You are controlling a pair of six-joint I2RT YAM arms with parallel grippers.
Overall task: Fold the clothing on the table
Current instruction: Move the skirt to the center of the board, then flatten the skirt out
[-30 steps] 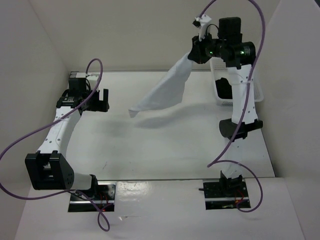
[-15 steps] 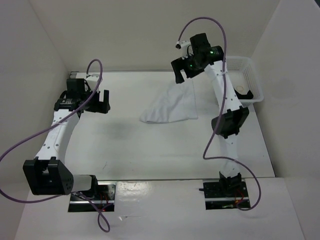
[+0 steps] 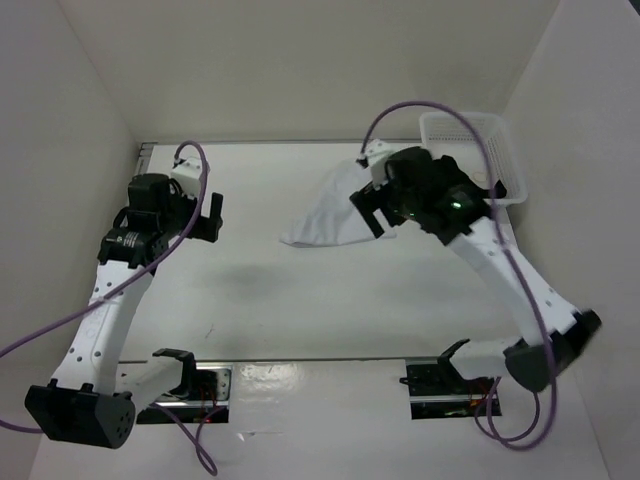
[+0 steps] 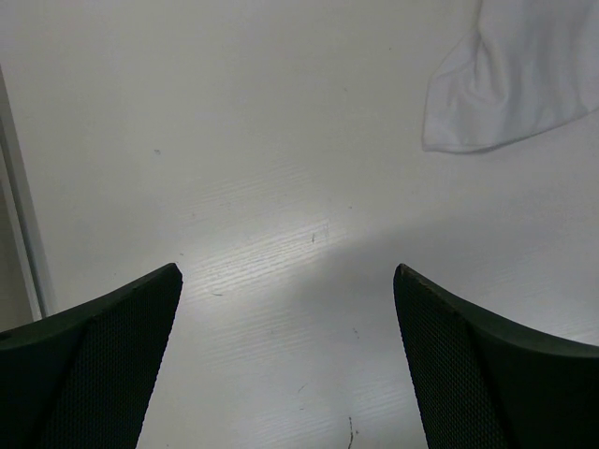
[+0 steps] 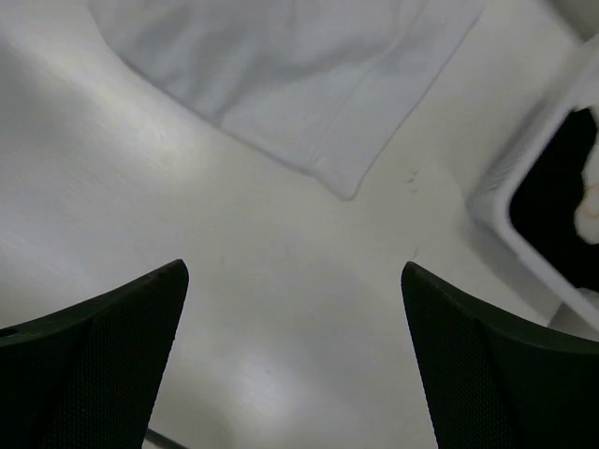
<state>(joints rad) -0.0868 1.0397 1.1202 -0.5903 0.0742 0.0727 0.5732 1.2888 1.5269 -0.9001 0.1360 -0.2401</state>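
Clothing (image 3: 325, 215) lies loose on table (image 3: 300, 300), ready to fold. My right tool (image 5: 292, 269) hovers over its edge, wide open, empty; left tool (image 4: 285, 271) likewise, standing off.

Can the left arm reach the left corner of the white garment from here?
Probably yes. The left gripper is open and empty, and only bare table lies between it and the clothing, which lies loose. The right gripper hovers over the clothing's right side, clear of that corner.
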